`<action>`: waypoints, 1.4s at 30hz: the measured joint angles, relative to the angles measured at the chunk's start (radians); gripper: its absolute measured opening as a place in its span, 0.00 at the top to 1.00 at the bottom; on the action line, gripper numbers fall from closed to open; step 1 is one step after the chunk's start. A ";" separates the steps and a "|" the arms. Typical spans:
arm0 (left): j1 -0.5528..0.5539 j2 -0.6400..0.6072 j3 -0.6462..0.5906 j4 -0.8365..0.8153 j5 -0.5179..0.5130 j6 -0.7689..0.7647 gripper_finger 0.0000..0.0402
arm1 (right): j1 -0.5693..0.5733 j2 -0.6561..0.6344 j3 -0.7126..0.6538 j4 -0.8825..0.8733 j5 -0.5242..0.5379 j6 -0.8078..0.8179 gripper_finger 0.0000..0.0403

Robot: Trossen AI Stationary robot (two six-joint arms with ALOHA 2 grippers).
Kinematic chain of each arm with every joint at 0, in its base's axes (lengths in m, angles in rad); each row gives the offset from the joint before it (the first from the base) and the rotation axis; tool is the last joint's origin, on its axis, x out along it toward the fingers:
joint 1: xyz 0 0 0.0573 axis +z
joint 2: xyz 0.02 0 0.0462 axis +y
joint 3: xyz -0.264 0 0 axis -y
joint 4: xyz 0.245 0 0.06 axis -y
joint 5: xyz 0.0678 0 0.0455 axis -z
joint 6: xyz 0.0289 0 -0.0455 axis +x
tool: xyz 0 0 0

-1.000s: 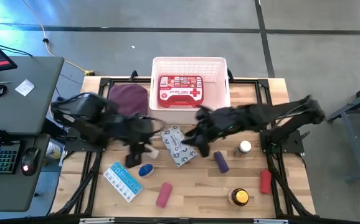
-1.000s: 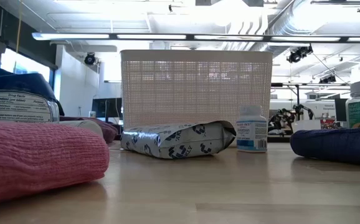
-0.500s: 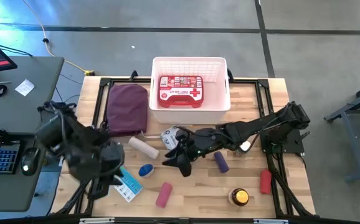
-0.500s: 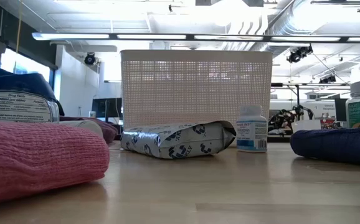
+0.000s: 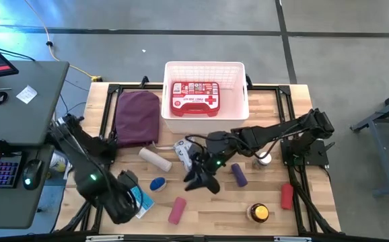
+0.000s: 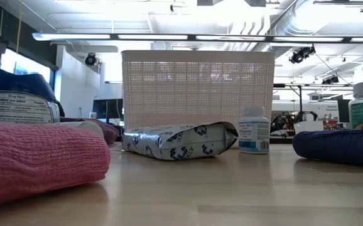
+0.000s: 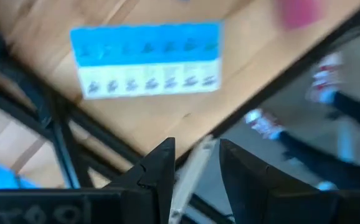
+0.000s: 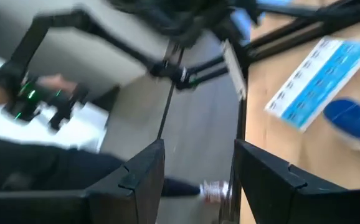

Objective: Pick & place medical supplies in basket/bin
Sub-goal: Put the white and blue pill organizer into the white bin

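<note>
Both grippers are open and empty: the left gripper (image 5: 128, 195) above the blue-white box (image 7: 146, 58), the right gripper (image 5: 201, 180) over the wipes packet (image 6: 180, 140), near the basket (image 5: 206, 70).

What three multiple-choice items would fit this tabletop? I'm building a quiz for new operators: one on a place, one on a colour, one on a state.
1. Where is the red first-aid case?
A. On the bare table
B. Inside the white bin
C. Held in a claw

2. What colour is the roll lying just beside the right claw?
A. Purple
B. Green
C. Yellow

3. How are the right claw's fingers?
A. Shut on the wipes packet
B. Open, holding nothing
C. Shut on a bottle

Answers:
1 B: the high view shows the case within the bin's rim.
2 A: the high view shows a purple roll next to that claw.
3 B: the right wrist view shows a wide gap between the fingers with nothing in it.
</note>
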 joint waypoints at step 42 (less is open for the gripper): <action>0.122 0.022 -0.675 0.960 -0.157 -0.053 0.60 | -0.007 -0.002 -0.001 -0.345 0.173 -0.004 0.54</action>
